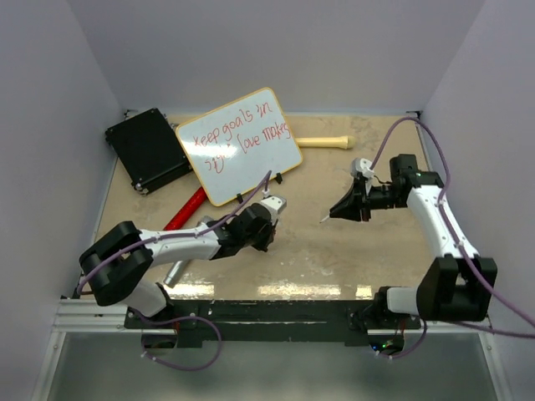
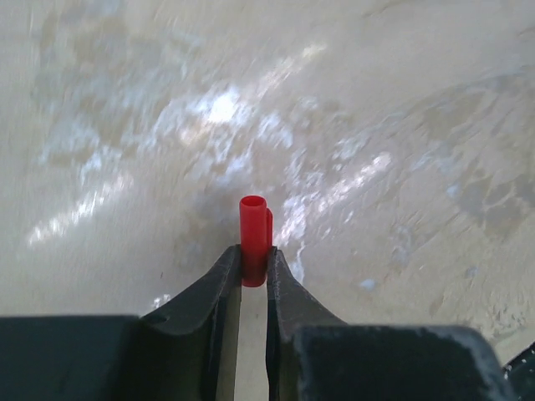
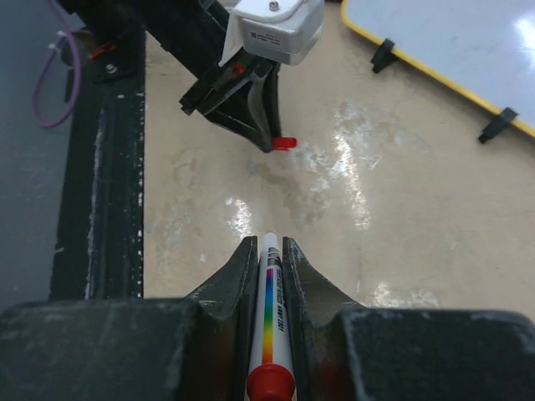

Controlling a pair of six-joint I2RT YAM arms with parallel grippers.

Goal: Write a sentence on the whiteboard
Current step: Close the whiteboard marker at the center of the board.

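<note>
The whiteboard (image 1: 238, 146), white with a yellow frame, lies tilted at the back left. It bears the sentence (image 1: 236, 134) in red handwriting on two lines, starting "Keep goals in". A corner of the board also shows in the right wrist view (image 3: 468, 42). My left gripper (image 1: 264, 237) is just in front of the board and shut on a red marker cap (image 2: 253, 234), held low over the table. My right gripper (image 1: 341, 210) is shut on a white marker with a rainbow stripe (image 3: 272, 326). The marker's tip points towards the left gripper (image 3: 269, 138) and the cap (image 3: 284, 143).
A black case (image 1: 149, 149) lies at the back left beside the board. A wooden handle (image 1: 322, 142) lies behind the board's right corner. A red stick (image 1: 185, 209) and a silver rod (image 1: 175, 271) lie near the left arm. Black clips (image 3: 384, 54) sit on the board's edge.
</note>
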